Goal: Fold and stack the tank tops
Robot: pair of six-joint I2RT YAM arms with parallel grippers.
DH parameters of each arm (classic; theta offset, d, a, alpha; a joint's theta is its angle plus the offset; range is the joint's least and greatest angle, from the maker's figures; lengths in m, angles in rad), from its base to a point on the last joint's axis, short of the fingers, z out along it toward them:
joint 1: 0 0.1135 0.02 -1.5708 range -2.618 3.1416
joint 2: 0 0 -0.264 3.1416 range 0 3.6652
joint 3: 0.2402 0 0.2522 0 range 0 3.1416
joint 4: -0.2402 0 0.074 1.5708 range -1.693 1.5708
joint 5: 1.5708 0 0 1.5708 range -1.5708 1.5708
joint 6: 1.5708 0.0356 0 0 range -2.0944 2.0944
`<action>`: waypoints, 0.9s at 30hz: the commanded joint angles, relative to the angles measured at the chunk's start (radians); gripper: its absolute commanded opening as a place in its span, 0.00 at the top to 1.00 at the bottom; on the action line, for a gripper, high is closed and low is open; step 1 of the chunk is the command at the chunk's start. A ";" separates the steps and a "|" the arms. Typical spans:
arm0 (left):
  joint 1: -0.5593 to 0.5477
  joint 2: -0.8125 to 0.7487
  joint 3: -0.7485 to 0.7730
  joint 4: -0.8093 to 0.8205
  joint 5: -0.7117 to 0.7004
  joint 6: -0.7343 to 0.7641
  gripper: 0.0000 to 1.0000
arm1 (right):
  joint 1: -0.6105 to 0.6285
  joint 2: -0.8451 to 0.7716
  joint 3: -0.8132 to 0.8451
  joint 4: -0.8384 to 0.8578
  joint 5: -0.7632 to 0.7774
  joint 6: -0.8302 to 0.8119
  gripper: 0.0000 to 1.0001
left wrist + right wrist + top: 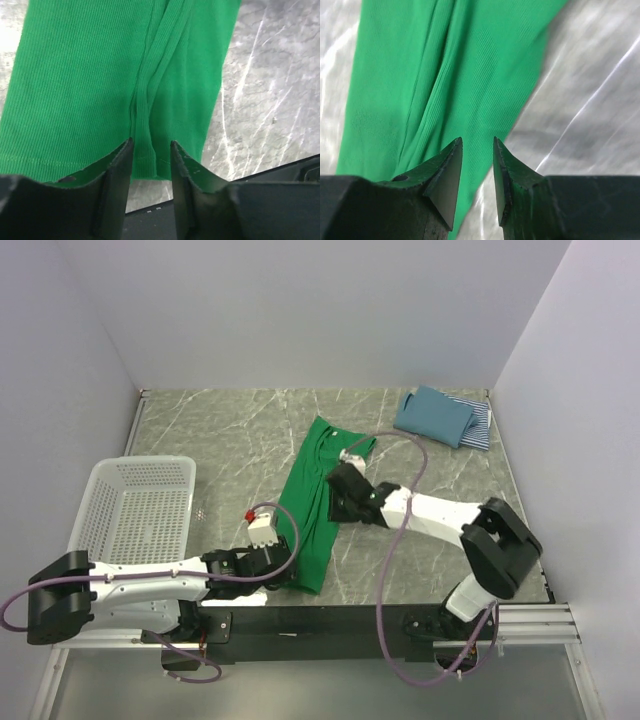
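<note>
I see bright, even light with soft shadows; left wrist shows the green top sharp, right wrist is blurred, counter glaring white

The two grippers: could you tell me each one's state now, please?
Left gripper: open, straddling a fold of the green tank top.
Right gripper: open, holding nothing.

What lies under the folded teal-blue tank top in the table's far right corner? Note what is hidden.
The striped tank top lies beneath the teal-blue tank top; only its right edge shows. The rest of it is covered.
</note>
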 commanded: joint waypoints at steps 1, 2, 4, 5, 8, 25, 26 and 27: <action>0.026 0.020 -0.029 0.104 0.055 0.056 0.61 | 0.091 -0.096 -0.075 0.080 0.028 0.065 0.61; 0.032 0.026 -0.034 0.110 0.066 0.056 0.65 | 0.142 -0.107 -0.106 0.080 0.033 0.071 0.61; 0.035 0.035 -0.044 0.096 0.065 0.036 0.70 | 0.195 -0.133 -0.125 0.063 0.074 0.100 0.61; 0.038 0.035 -0.044 0.085 0.054 0.024 0.75 | 0.222 -0.140 -0.144 0.058 0.079 0.110 0.60; 0.040 0.018 -0.057 0.039 0.033 -0.036 0.83 | 0.311 -0.170 -0.163 0.034 0.123 0.155 0.59; 0.072 -0.026 -0.136 0.111 0.094 -0.047 0.92 | 0.591 -0.082 -0.112 -0.066 0.237 0.252 0.47; 0.074 -0.025 -0.135 0.114 0.097 -0.044 0.92 | 0.593 -0.073 -0.118 -0.051 0.231 0.257 0.48; 0.074 -0.023 -0.135 0.120 0.098 -0.042 0.92 | 0.591 -0.070 -0.122 -0.046 0.225 0.260 0.48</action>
